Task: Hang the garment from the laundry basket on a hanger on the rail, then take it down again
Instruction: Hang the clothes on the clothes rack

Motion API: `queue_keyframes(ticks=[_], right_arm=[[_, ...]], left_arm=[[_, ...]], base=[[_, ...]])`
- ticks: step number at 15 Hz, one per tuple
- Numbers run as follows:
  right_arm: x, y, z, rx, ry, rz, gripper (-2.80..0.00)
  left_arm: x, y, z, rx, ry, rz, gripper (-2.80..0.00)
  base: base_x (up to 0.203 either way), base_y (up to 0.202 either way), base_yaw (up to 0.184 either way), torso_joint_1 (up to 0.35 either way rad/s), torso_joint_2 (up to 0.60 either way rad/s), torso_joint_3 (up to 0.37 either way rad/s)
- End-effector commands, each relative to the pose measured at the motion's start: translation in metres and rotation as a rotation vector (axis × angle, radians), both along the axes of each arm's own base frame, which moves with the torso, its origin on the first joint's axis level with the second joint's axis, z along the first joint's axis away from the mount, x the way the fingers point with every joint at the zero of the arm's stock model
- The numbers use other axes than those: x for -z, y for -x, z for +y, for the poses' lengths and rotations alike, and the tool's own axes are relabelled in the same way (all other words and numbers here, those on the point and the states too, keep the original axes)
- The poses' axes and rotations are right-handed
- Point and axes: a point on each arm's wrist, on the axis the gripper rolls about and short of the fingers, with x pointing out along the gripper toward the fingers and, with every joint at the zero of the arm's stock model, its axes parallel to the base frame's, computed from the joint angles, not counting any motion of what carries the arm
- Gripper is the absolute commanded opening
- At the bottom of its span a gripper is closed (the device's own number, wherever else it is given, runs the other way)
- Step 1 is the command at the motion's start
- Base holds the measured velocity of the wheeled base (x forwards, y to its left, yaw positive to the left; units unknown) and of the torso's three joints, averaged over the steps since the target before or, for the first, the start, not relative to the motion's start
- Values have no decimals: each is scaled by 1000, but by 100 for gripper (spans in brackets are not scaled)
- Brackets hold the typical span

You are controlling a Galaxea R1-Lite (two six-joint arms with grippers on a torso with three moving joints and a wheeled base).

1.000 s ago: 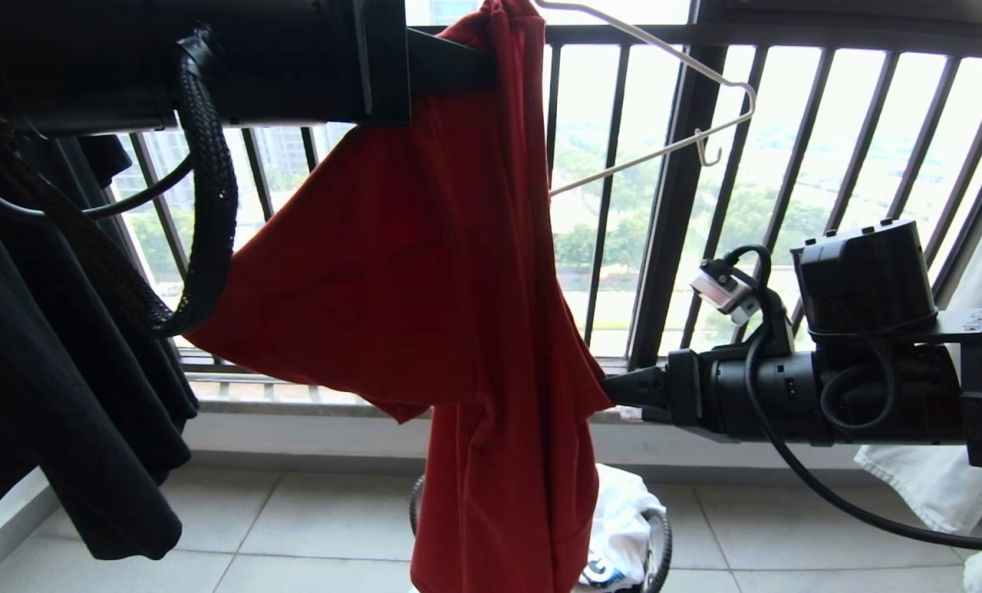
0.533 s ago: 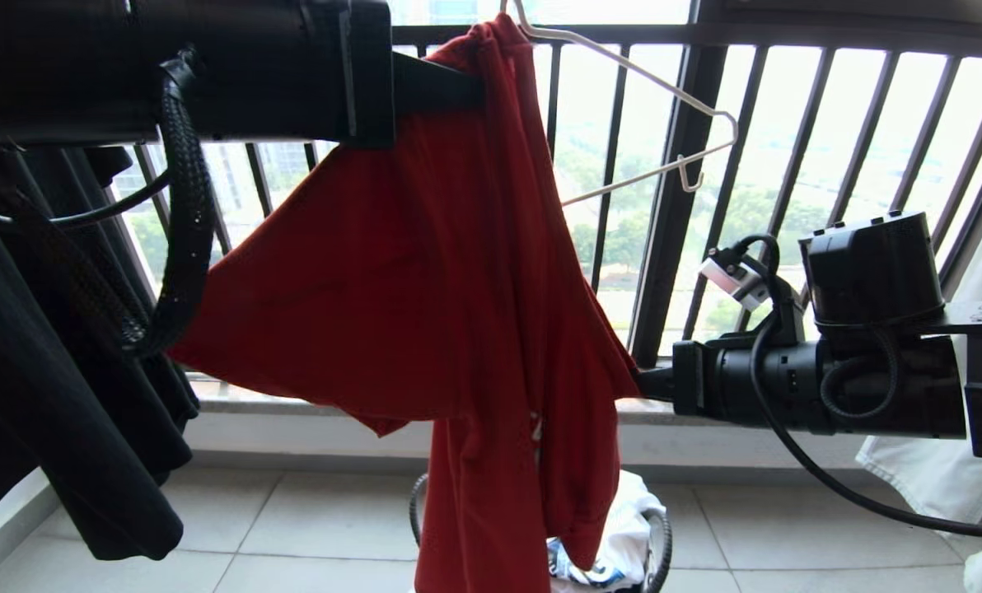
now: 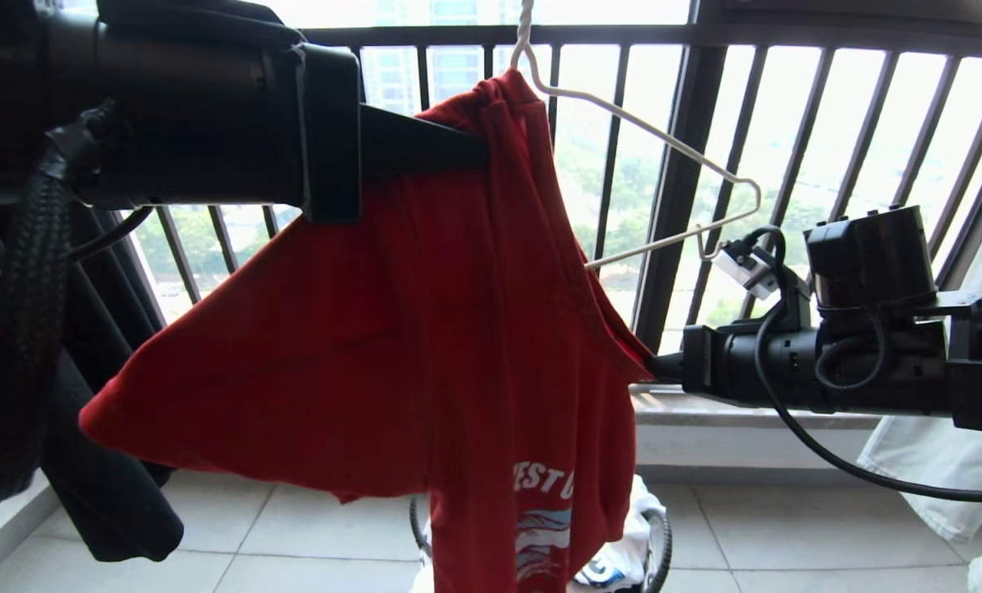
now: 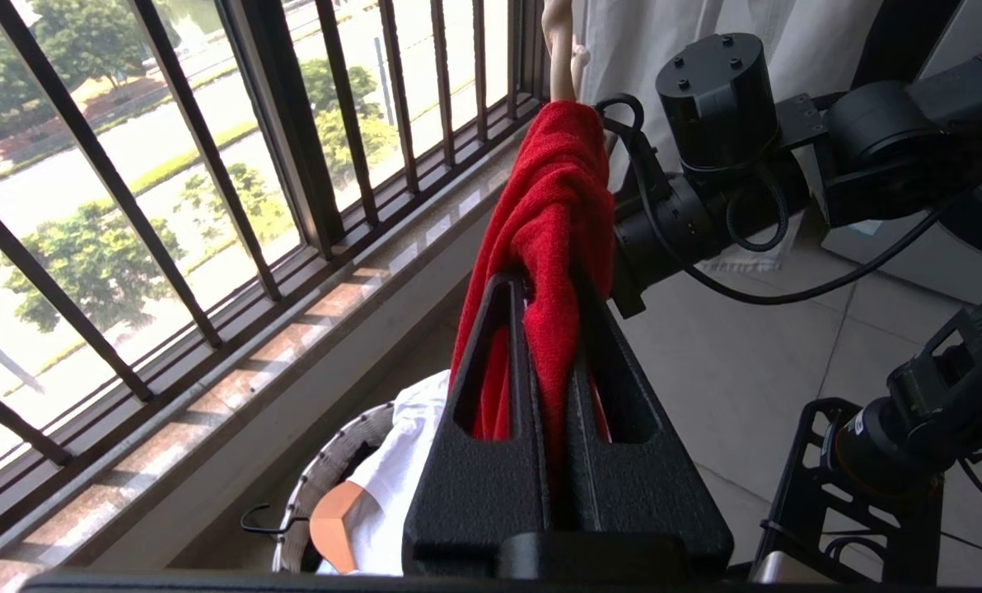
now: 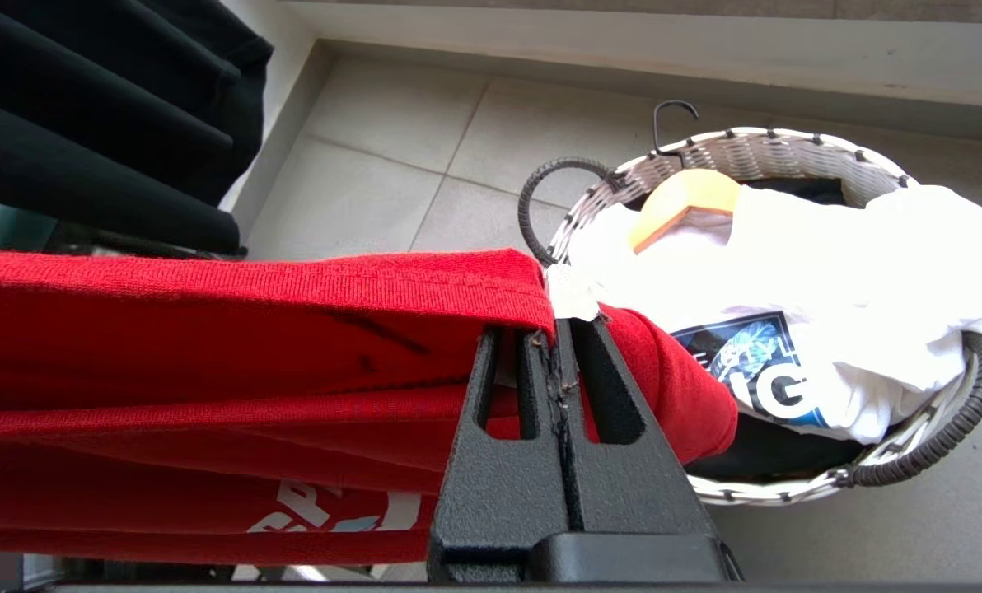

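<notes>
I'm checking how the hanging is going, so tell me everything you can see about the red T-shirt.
The red T-shirt looks like soft knit cotton, with white "EST C" lettering and light-blue wave print low on its front. It hangs bunched and lopsided from the cream wire hanger; only the hanger's right shoulder is bare. The left gripper is shut on the gathered cloth near the collar, and the right gripper is shut on the collar's edge. Its lower end drapes in front of the laundry basket on the floor.
</notes>
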Motion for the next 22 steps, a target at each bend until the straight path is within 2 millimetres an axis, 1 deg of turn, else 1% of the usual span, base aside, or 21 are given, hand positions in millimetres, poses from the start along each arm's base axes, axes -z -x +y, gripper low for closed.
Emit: queue_keyframes(ticks=[1,3,5,8,10,12,15,17,22], right_arm=[[7,-9,-4,23,6,23,-280],[9,-20,-13,53,3,32,-280],[7,-23,-21,63,-10,26,-280],[4,-28,-30,90,-13,14,-280],[5,-29,-30,91,-11,19,-280],[5,-30,-31,94,-11,17,-280],[2,-31,-35,109,-15,6,-280],[1,-33,-37,117,-16,4,-280],[0,-36,-40,129,-17,0,-280]], left_arm=[[-1,6,4,5,4,-6,-280],[3,8,6,5,-6,6,-280],[10,9,6,3,-21,23,-280],[16,13,10,3,-30,32,-280],[16,16,11,8,-30,32,-280],[23,15,10,7,-47,51,-280],[36,16,11,7,-74,82,-280],[49,15,10,8,-104,115,-280],[66,14,6,23,-160,131,-280]], base=[[0,0,0,0,0,0],[0,0,0,0,0,0],[0,0,0,0,0,0],[0,0,0,0,0,0],[0,0,0,0,0,0],[0,0,0,0,0,0],[0,0,0,0,0,0],[0,0,0,0,0,0],[0,0,0,0,0,0]])
